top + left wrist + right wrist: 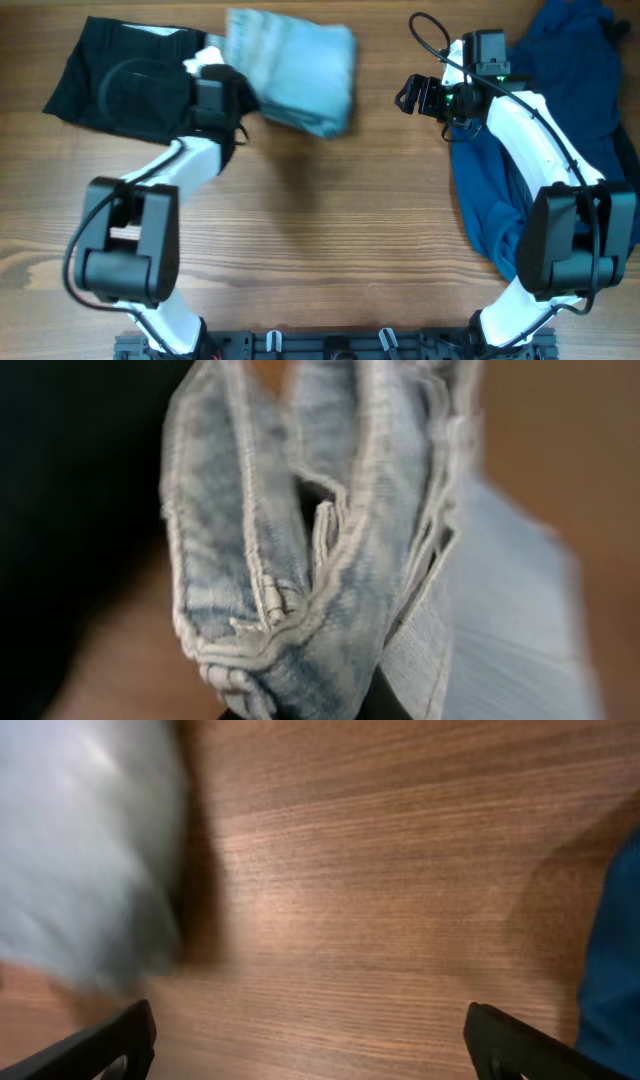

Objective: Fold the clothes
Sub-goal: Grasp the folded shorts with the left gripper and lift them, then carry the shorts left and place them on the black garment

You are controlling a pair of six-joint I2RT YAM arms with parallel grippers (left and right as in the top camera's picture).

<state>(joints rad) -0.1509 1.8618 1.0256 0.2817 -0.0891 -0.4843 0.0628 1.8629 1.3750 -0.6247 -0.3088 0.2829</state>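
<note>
A folded light blue denim garment (295,70) is held up over the back middle of the table. My left gripper (222,85) is shut on its left edge; the left wrist view shows the bunched denim hems (310,590) pinched close to the camera. My right gripper (412,95) is open and empty over bare wood, to the right of the denim, its fingertips (310,1040) spread wide. A blurred pale edge of the denim (80,860) shows at the left of the right wrist view.
A folded black garment (120,75) lies at the back left, next to the denim. A crumpled dark blue garment (545,130) is heaped along the right side, under my right arm; its edge shows in the right wrist view (615,960).
</note>
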